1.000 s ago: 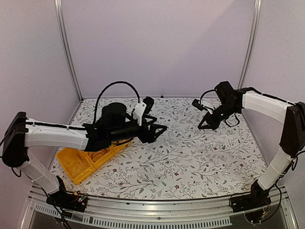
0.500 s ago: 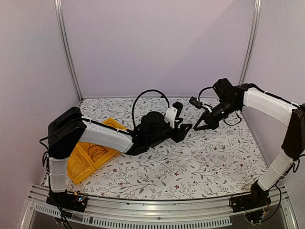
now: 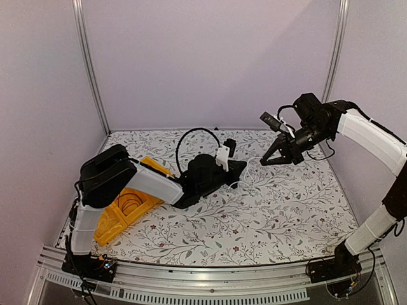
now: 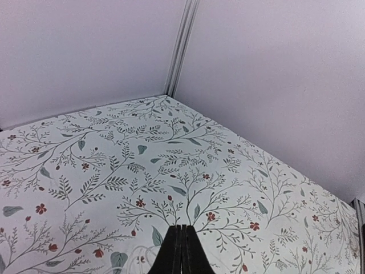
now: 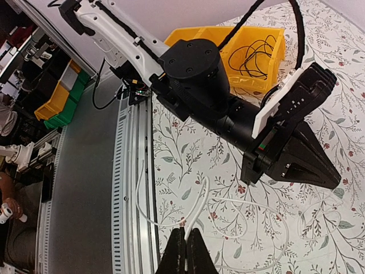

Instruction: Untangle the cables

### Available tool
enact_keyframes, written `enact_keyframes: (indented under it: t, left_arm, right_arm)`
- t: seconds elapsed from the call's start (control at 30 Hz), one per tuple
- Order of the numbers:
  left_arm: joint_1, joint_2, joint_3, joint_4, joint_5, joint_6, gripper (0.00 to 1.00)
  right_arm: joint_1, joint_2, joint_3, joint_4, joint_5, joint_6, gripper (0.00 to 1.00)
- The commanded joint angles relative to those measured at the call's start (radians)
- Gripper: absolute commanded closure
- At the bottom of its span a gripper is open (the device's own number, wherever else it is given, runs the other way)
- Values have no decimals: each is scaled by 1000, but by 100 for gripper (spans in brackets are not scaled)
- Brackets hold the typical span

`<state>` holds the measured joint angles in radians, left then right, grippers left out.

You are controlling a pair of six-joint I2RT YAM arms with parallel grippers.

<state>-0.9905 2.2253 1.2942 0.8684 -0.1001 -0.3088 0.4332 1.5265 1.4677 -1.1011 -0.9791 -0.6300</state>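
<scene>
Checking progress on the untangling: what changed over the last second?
The left arm swung in from the left and folded; the left gripper now sits low at mid-table, shut. The right gripper rose clearly, shut on a white cable that now shows strung toward the left gripper. The yellow bin with its dark cables stayed put.
</scene>
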Motion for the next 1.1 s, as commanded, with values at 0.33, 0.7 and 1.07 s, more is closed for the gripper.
enact_keyframes:
  t: [0.33, 0.7, 1.07]
  left_arm:
    - [69, -407, -508, 233, 58, 6, 76]
    - [14, -510, -381, 11, 347, 227, 47]
    - [13, -348, -132, -206, 521, 229, 59]
  right_arm:
    - [6, -18, -25, 75, 53, 6, 100]
    - [6, -4, -56, 122, 110, 34, 100]
    - [10, -25, -76, 111, 94, 17, 100]
